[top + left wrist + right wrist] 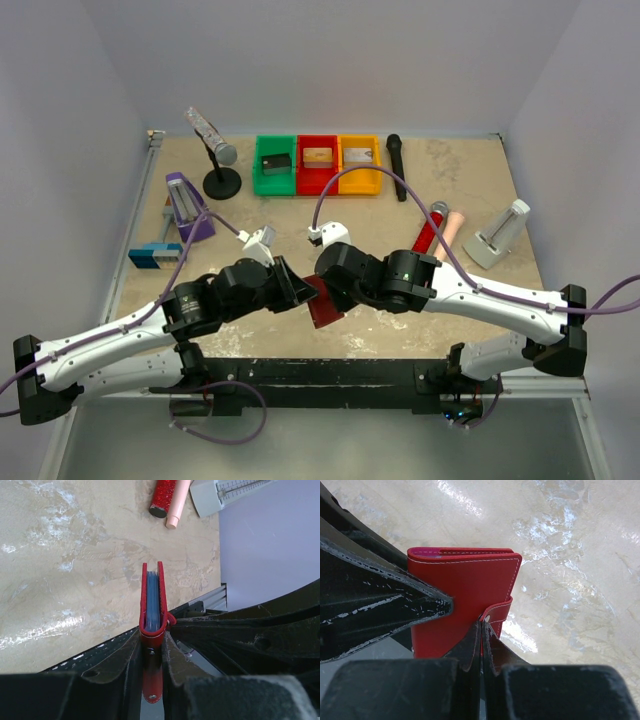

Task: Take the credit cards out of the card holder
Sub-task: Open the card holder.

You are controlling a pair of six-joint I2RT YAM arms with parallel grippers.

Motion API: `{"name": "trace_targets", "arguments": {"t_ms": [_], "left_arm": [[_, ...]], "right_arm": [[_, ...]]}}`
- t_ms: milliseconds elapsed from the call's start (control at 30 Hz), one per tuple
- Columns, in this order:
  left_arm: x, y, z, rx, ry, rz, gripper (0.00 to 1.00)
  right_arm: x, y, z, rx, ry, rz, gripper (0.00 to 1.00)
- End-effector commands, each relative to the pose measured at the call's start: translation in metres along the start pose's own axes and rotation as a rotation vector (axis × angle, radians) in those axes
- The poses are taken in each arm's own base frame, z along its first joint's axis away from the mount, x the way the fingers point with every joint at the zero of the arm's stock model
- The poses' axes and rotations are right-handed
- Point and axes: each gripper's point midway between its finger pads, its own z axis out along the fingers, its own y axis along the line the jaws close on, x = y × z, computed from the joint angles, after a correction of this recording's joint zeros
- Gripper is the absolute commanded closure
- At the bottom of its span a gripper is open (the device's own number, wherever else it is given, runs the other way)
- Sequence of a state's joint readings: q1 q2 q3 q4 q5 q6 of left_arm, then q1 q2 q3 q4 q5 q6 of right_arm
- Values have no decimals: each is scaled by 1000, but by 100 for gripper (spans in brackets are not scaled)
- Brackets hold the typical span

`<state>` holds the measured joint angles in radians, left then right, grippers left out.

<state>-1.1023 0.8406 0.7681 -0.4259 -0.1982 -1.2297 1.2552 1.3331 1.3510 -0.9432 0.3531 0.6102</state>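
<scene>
Card holder: closed, held edge-on between both arms, which angle inward and meet over the near table. Left gripper clamped across its body; right gripper pinched on tab strap.

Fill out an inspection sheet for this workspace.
Surface: beige marbled tabletop, glossy in patches.
Job's things: red card holder closed, held between both grippers; blue inserts visible between its covers.
Clutter: three bins holding cards, purple metronome, grey metronome, black microphone, red microphone, microphone on stand.
Grippers: left gripper clamps the card holder's edge; right gripper shut on its strap tab.
Cables: purple cables trail from both arms.
Surroundings: pale walls; nothing else seen.
</scene>
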Motion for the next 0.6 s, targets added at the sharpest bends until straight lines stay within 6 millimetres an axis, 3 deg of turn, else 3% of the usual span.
{"name": "trace_targets", "arguments": {"t_ms": [0,500,567], "left_arm": [[-5,-5,-5,26,-29,-16,100],[-5,-1,-5,18,-33,-20,100],[-6,-1,-6,18,-37,-14,100]], "right_arm": [[2,-26,-8,79,-11,3,100],[-1,-26,-16,51,-39,25,100],[-3,-26,-21,43,-50,33,89]]}}
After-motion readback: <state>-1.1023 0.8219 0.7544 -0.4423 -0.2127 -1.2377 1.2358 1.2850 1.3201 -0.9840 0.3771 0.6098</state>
